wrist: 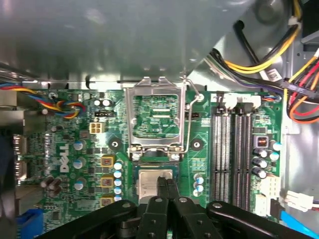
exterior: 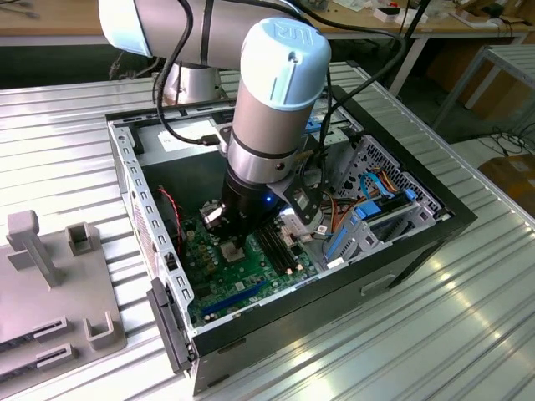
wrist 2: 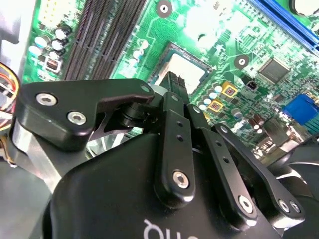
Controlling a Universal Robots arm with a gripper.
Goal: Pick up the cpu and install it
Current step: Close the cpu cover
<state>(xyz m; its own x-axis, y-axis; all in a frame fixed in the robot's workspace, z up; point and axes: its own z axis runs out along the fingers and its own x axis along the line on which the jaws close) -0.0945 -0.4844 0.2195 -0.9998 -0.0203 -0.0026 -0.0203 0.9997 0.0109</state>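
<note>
Under clenched pincer (wrist: 165,181), cpu (wrist: 148,181) lies flat; open frame (wrist: 128,117) just beyond; likely best: keep it level, corners square, touch light

I see a bright green motherboard (wrist: 75,129) dotted with small yellow squares. The cpu (wrist: 149,180) has a dull silver-grey top, and the socket frame (wrist: 130,119) is shiny silver. The gripper (wrist: 166,183) is matte black, like the memory slots (wrist: 232,149). The cables (wrist: 279,47) run yellow, red and orange. The arm (exterior: 267,142) is silver-grey with a pale blue cap, and the table (exterior: 468,317) is ribbed silver.
</note>
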